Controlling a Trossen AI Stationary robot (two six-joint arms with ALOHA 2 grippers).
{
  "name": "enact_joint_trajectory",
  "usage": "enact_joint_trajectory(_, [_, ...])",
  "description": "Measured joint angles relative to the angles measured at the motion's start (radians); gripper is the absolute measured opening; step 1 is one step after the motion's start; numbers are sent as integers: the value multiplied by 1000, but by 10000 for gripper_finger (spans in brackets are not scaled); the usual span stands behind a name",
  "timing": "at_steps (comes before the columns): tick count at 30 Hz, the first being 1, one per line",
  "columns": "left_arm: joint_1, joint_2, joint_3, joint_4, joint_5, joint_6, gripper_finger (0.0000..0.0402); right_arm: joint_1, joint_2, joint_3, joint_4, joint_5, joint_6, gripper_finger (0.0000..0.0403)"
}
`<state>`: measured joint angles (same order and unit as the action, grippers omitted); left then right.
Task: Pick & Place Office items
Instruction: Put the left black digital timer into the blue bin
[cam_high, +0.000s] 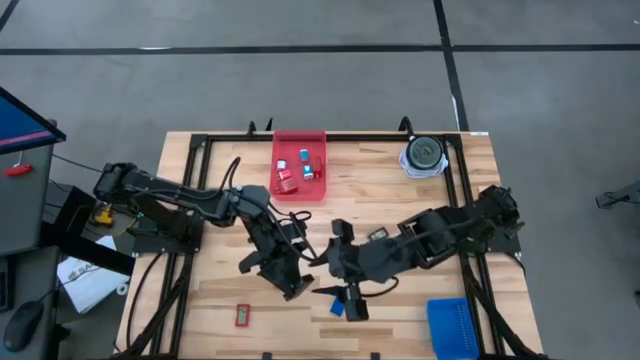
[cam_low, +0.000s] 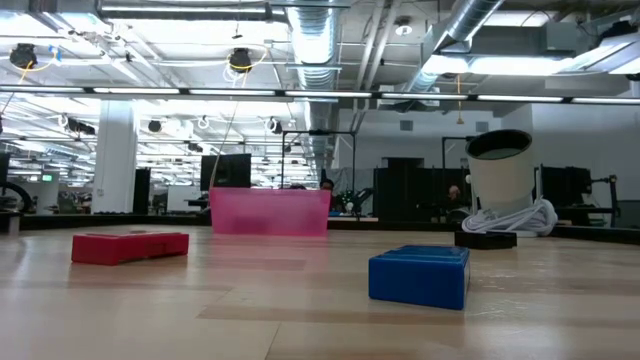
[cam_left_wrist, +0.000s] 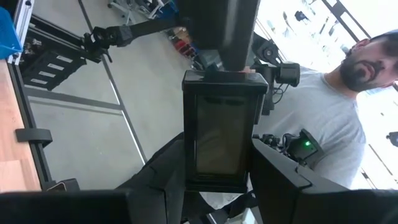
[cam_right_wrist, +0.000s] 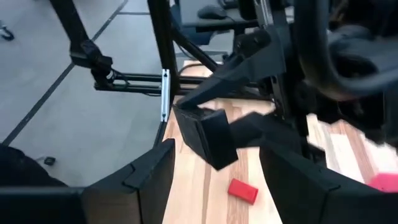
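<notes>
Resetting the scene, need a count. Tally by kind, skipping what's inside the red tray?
Trays: 2, the red tray and the blue tray
Red block: 1
Blue block: 1
Black pieces: 2, one held in the left gripper and one on the table
Round grey-and-white thing: 1
Total: 7
</notes>
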<state>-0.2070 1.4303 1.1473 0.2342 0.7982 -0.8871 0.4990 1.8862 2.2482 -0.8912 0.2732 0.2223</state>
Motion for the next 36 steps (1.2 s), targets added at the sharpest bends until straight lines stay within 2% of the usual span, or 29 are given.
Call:
enact_joint_trajectory(10, [6, 0, 0, 5, 48, -3, 136, -59, 0, 0, 59, -222, -77, 228])
enact_joint_trajectory(22, [8, 0, 0, 22, 165, -13, 136, -101, 0, 0, 46, -322, -126, 228])
enact_joint_trajectory(27, [8, 0, 0, 22, 179, -19, 136, -87, 0, 0, -9, -324, -117, 225])
enact_joint_trajectory(33, [18, 0, 0, 56, 159, -32, 136, -55, 0, 0, 17, -224, -152, 201])
enact_joint_trajectory(36, [30, 0, 0, 104, 152, -62, 136, -57, 0, 0, 24, -217, -165, 186])
